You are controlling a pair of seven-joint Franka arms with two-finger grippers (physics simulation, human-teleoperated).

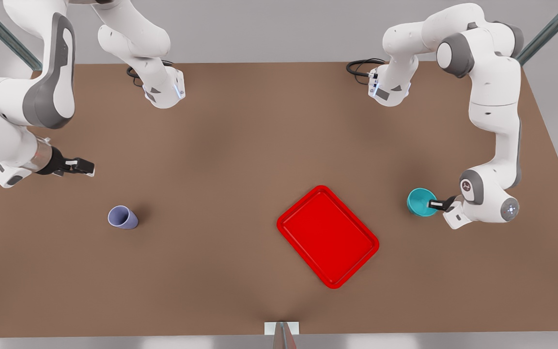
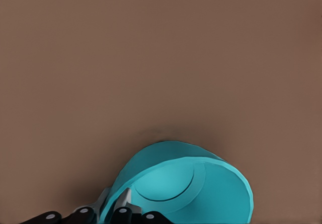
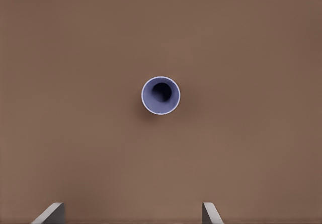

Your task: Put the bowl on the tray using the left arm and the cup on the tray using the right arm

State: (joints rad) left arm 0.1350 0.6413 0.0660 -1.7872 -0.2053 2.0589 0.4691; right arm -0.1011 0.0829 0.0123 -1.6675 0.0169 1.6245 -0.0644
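On the front view's left, the right gripper hangs above the brown worktop, well apart from the cup, which stands upright on the worktop nearer the camera. In the right wrist view the cup sits centred far below, dark inside, with the two fingertips spread wide apart and nothing between them. Moving across, the tray lies bare on the worktop, set at a slant, closer to the bowl than to the cup. On the front view's right, the left gripper has reached the bowl, which is near the tray but apart from it. The left wrist view shows the bowl with one finger inside the rim and the other outside, so the gripper looks clamped on the bowl's wall; whether the bowl has left the worktop I cannot tell. The step in hand appears to be the grasp of the bowl, while the right arm is lined up over the cup but not yet lowered. Next, the left arm likely needs to lift and carry the bowl over the tray's rim, and the right arm to descend straight onto the cup and close on it.
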